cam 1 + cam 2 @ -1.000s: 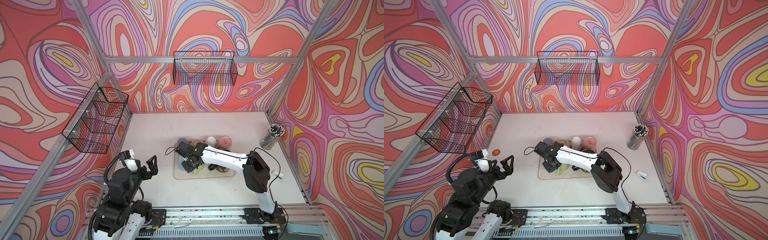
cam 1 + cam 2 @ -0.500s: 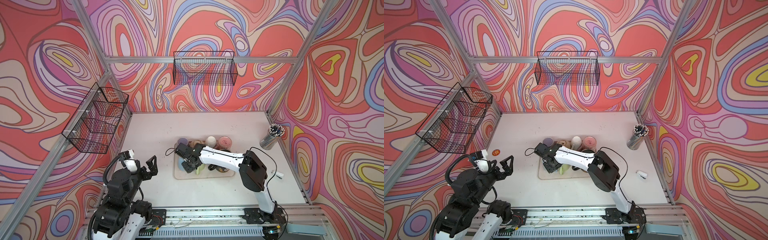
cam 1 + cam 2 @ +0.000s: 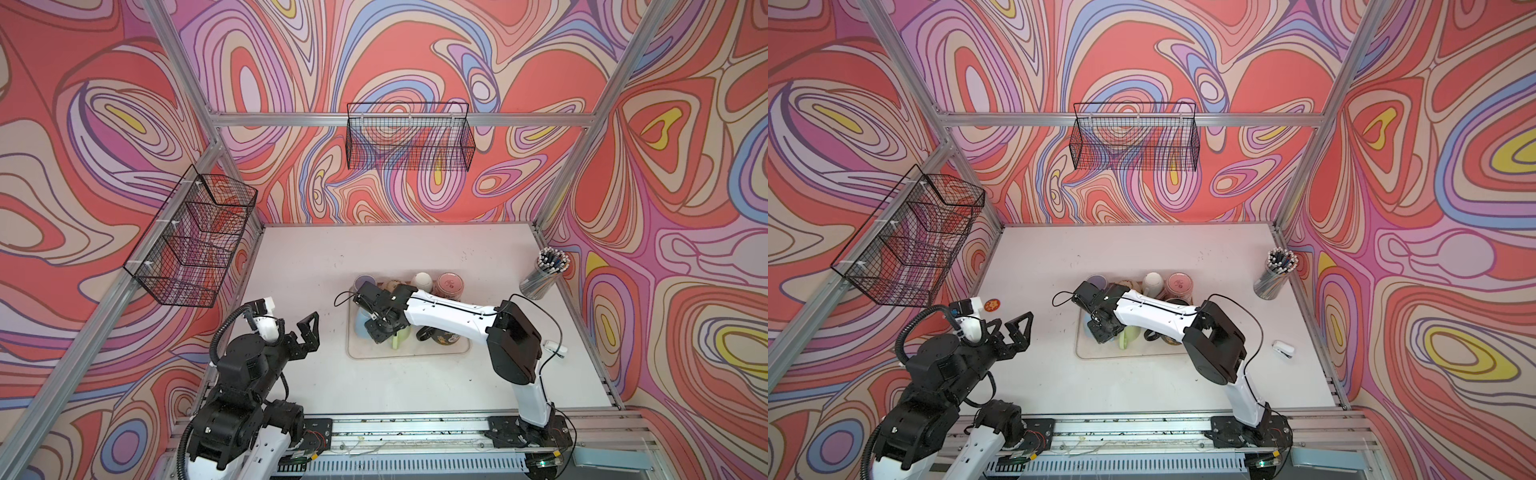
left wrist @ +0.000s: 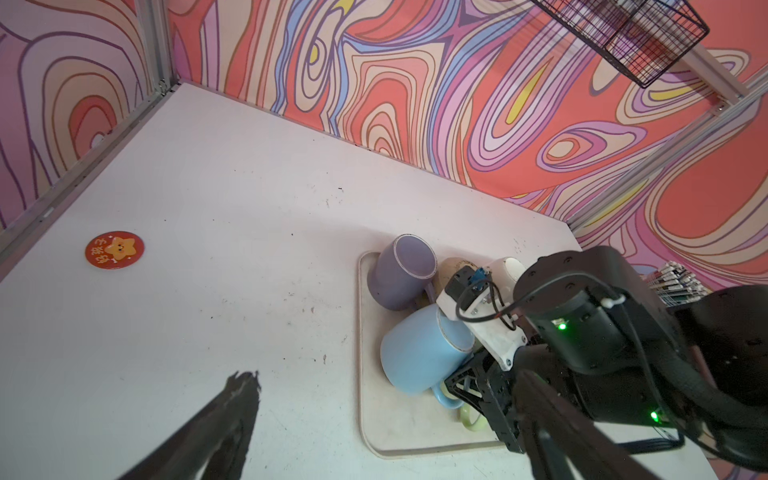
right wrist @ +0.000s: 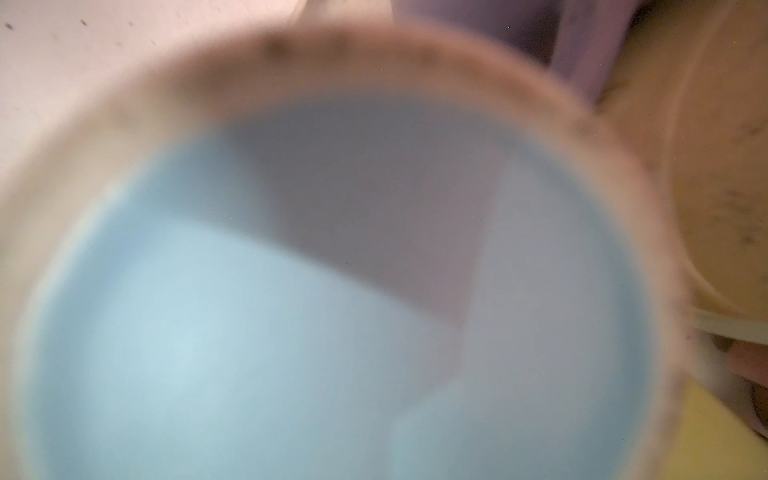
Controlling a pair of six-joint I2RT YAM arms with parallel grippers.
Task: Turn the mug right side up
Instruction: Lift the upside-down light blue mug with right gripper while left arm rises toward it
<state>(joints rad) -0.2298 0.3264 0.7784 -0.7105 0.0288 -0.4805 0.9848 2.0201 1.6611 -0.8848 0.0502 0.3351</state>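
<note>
Surface: a white table (image 3: pixel 316 257) enclosed by walls of swirling red, lilac and blue; a pale tray (image 3: pixel 415 352) lies near its middle.
Left gripper (image 3: pixel 311 332): hovers just off the tray's left edge, jaws spread wide, holding nothing.
Blue mug (image 4: pixel 419 353): on the tray's near-left part, upside down, base facing the right wrist camera.
Right gripper (image 3: pixel 377 330): over the tray's near-left part, jaws narrow on the blue mug's handle; the contact is partly hidden.
Purple mug (image 4: pixel 401 274): at the tray's far-left corner, base up.
Pen cup (image 3: pixel 544 274): well right of the tray, farther back.
</note>
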